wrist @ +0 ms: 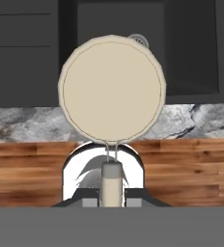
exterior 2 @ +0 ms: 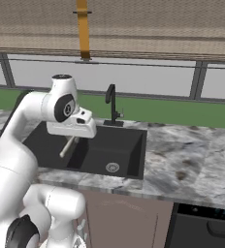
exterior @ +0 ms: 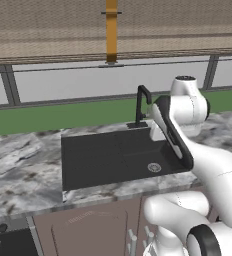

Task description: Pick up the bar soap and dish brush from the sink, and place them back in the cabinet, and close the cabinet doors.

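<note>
Centrally, the hand view shows the tool [wrist: 111,193] pinching the dish brush [wrist: 112,89] by its cream handle, with the round beige head facing the camera and covering part of the dark sink [wrist: 32,53] behind it. Beyond the head, a small part of the drain ring [wrist: 139,39] appears at its upper right edge. Below the basin runs a strip of grey marbled tabletop [wrist: 196,120], and under that a band of wooden floor [wrist: 191,169]. From the right base view, the brush handle [exterior 2: 67,145] hangs tilted beneath the white hand, above the left part of the basin [exterior 2: 126,145], with the black faucet [exterior 2: 112,104] behind and the drain [exterior 2: 112,167] on the basin floor. From the left base view, the arm [exterior: 188,130] crosses the right end of the basin [exterior: 98,160], and the faucet [exterior: 140,105] stands at its rear edge. An orange post [exterior: 111,30] rises against the wall above.
</note>
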### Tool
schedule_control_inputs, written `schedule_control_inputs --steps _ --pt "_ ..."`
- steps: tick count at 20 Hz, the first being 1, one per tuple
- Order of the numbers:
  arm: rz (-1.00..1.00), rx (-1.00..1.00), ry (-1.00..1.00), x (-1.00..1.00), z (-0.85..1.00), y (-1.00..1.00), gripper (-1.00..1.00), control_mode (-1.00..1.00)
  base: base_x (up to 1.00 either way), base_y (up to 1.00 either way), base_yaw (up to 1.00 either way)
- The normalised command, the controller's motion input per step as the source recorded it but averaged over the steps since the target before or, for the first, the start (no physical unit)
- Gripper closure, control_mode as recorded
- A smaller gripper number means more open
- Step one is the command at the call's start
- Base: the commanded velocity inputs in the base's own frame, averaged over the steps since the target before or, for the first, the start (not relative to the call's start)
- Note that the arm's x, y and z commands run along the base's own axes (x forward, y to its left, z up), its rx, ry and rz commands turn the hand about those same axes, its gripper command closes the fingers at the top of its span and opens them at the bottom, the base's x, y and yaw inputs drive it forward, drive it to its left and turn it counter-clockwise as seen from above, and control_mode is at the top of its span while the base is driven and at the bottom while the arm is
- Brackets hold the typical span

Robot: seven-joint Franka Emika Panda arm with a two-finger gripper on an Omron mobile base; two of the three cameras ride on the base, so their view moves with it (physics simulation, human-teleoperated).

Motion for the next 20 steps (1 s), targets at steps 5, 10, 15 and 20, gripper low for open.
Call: schedule_control_inputs --steps 5,10,15,20 --pt "-0.02 0.00 0.00 -0.30 0.33 0.00 1.00 -1.00 0.00 0.00 0.00" --pt "-0.04 0.00 0.00 -0.28 0.31 -0.05 1.00 -1.00 0.00 0.00 0.00" --pt "-0.02 0.00 0.00 -0.16 0.18 -0.15 1.00 -1.00 0.00 0.00 0.00" --pt "0.00 0.00 0.00 -0.11 0.05 -0.05 1.00 1.00 -0.27 -0.12 0.00"
